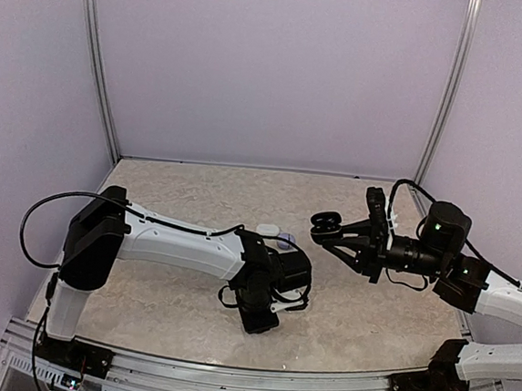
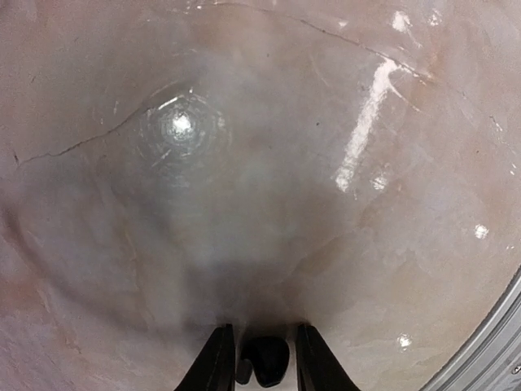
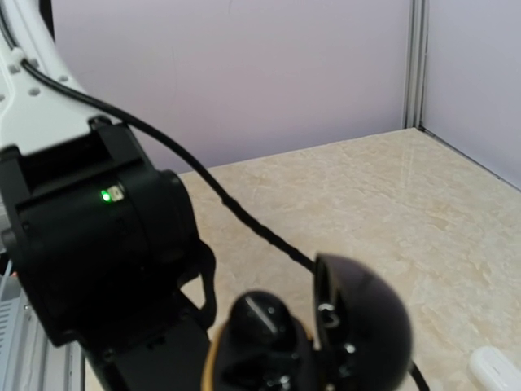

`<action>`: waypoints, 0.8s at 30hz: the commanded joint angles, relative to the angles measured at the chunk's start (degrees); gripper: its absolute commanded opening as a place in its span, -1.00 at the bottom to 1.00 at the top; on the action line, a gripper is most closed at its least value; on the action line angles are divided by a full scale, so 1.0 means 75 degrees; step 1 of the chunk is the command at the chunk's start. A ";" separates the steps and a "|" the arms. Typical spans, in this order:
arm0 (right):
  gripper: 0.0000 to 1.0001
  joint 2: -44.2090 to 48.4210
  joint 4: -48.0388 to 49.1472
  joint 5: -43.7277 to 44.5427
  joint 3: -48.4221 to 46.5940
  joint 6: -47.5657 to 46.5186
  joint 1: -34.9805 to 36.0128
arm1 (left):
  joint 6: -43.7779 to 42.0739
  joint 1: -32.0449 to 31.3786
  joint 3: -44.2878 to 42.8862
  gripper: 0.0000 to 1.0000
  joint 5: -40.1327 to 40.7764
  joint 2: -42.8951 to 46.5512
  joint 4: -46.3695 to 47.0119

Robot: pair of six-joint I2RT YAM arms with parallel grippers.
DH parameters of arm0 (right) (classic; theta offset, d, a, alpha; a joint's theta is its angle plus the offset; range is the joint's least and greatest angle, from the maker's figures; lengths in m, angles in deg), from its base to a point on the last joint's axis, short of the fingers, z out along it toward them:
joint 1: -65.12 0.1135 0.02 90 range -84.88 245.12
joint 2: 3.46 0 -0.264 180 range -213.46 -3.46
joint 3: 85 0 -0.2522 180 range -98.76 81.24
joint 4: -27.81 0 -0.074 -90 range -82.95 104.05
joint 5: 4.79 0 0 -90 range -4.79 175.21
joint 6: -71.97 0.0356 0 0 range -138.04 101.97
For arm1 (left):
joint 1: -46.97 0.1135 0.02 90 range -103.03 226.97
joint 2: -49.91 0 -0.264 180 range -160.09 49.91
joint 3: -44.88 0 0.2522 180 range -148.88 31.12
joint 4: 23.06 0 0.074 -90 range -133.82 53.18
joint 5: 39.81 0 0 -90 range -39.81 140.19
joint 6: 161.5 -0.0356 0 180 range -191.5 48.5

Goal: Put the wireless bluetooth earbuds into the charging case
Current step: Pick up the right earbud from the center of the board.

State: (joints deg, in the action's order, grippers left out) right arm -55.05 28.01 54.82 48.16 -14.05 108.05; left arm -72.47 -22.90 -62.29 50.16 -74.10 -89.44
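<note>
1. Right gripper (image 1: 335,231) is clenched on the open black charging case (image 3: 358,326), held off the table (image 1: 169,306) right of centre. I judge it is presenting the sockets toward the other arm.
2. Left gripper (image 2: 262,332) sits low over the table near centre, with a black earbud (image 2: 267,360) between its fingers. I cannot tell whether it is pinched or loose.

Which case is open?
The black case, held open in the air by the right gripper; the white case and lavender case sit on the table.
</note>
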 commanded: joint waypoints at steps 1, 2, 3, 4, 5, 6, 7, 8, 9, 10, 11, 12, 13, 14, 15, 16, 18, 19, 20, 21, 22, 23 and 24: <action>-1.00 0.0250 -0.0114 0.0131 -0.0231 -0.0064 -0.0088 | -0.0175 0.0057 -0.0290 -0.47 -0.0129 -0.0290 -0.0191; -1.00 0.0272 -0.0125 0.0132 -0.0230 -0.0070 -0.0088 | -0.0175 0.0058 -0.0289 -0.48 -0.0168 -0.0313 -0.0191; -1.00 0.0290 -0.0128 0.0142 -0.0227 -0.0076 -0.0094 | -0.0181 0.0062 -0.0286 -0.49 -0.0197 -0.0323 -0.0207; -1.00 0.0302 -0.0127 0.0149 -0.0219 -0.0073 -0.0089 | -0.0165 0.0068 -0.0299 -0.51 -0.0222 -0.0328 -0.0213; -1.00 0.0304 -0.0116 0.0166 -0.0208 -0.0085 -0.0088 | -0.0158 0.0065 -0.0315 -0.52 -0.0229 -0.0338 -0.0232; -1.00 0.0305 -0.0106 0.0170 -0.0207 -0.0085 -0.0088 | -0.0145 0.0069 -0.0310 -0.54 -0.0230 -0.0349 -0.0253; -1.00 0.0296 -0.0103 0.0173 -0.0206 -0.0082 -0.0088 | -0.0130 0.0069 -0.0296 -0.56 -0.0230 -0.0336 -0.0276; -1.00 0.0283 -0.0094 0.0173 -0.0206 -0.0083 -0.0088 | -0.0128 0.0063 -0.0261 -0.58 -0.0231 -0.0331 -0.0296; -1.00 0.0271 -0.0077 0.0168 -0.0198 -0.0086 -0.0088 | -0.0117 0.0074 -0.0217 -0.59 -0.0213 -0.0312 -0.0298; -1.00 0.0261 -0.0060 0.0162 -0.0195 -0.0094 -0.0088 | -0.0111 0.0064 -0.0169 -0.61 -0.0190 -0.0274 -0.0304; -1.00 0.0248 -0.0040 0.0153 -0.0186 -0.0087 -0.0090 | -0.0100 0.0077 -0.0125 -0.63 -0.0159 -0.0251 -0.0305; -1.00 0.0242 -0.0017 0.0152 -0.0183 -0.0087 -0.0090 | -0.0088 0.0076 -0.0096 -0.65 -0.0108 -0.0211 -0.0297; -1.00 0.0225 -0.0001 0.0150 -0.0183 -0.0085 -0.0090 | -0.0082 0.0079 -0.0080 -0.67 -0.0064 -0.0177 -0.0283; -1.00 0.0219 0.0017 0.0150 -0.0183 -0.0086 -0.0094 | -0.0075 0.0076 -0.0057 -0.69 -0.0047 -0.0096 -0.0245; -1.00 0.0218 0.0025 0.0150 -0.0193 -0.0076 -0.0089 | -0.0070 0.0086 -0.0030 -0.70 -0.0034 -0.0034 -0.0189; -1.00 0.0203 0.0036 0.0160 -0.0203 -0.0084 -0.0096 | -0.0070 0.0101 0.0024 -0.71 -0.0040 0.0067 -0.0119; -1.00 0.0179 0.0027 0.0172 -0.0235 -0.0085 -0.0092 | -0.0043 0.0159 0.0229 -0.74 -0.0062 0.0339 0.0120; -1.00 0.0173 0.0026 0.0173 -0.0257 -0.0076 -0.0090 | -0.0037 0.0192 0.0360 -0.75 -0.0071 0.0525 0.0302; -1.00 0.0164 0.0036 0.0184 -0.0273 -0.0084 -0.0097 | -0.0013 0.0246 0.0504 -0.78 -0.0074 0.0684 0.0508; -1.00 0.0154 0.0046 0.0201 -0.0287 -0.0080 -0.0091 | -0.0011 0.0307 0.0676 -0.79 -0.0115 0.0974 0.0727; -1.00 0.0154 0.0055 0.0211 -0.0298 -0.0076 -0.0095 | 0.0029 0.0349 0.0848 -0.79 -0.0115 0.1163 0.0980; -1.00 0.0149 0.0069 0.0229 -0.0310 -0.0079 -0.0095 | 0.0083 0.0419 0.0990 -0.79 -0.0100 0.1413 0.1208; -1.00 0.0130 0.0103 0.0249 -0.0322 -0.0082 -0.0089 | 0.0099 0.0491 0.1179 -0.80 -0.0157 0.1721 0.1471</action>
State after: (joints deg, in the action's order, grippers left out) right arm -53.91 27.15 55.82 48.14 -14.20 108.05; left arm -72.88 -21.26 -56.87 49.48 -69.72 -86.18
